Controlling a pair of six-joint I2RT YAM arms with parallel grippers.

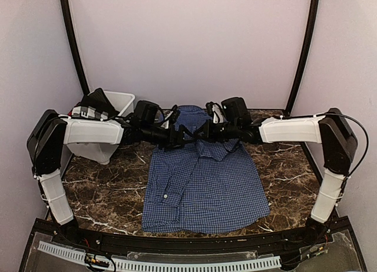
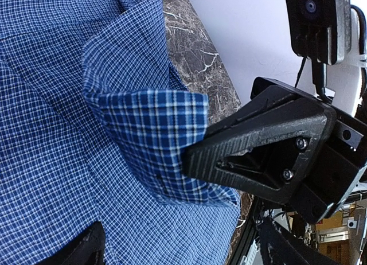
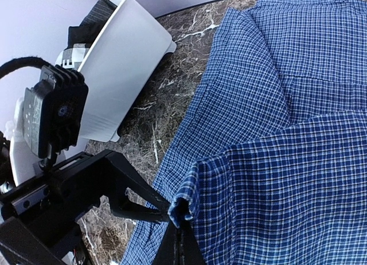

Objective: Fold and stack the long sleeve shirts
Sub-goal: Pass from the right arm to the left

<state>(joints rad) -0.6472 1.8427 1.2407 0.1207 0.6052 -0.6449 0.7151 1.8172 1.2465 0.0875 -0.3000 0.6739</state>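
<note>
Dark marble table (image 1: 112, 192) carries the blue checked shirt (image 1: 206, 189) spread flat at its middle, collar toward the far side and hem at the near edge. A white bin (image 1: 122, 100) holding other clothes stands at the far left. Both arms meet over the far part of the shirt.

We see the right gripper (image 2: 194, 159) pinched closed on a raised, doubled fold of the cloth (image 2: 149, 136). The left gripper (image 1: 175, 139) has its fingers spread wide and grasps nothing, its tip just beside that same fold.

We judge three risks:
- The pinch takes only a thin edge, so a quick pull could let the fold slide out.
- The two grippers are so close that the left one could clamp the right's finger instead of the cloth.
- Lifting unevenly would drag and rumple the flat panels.
</note>
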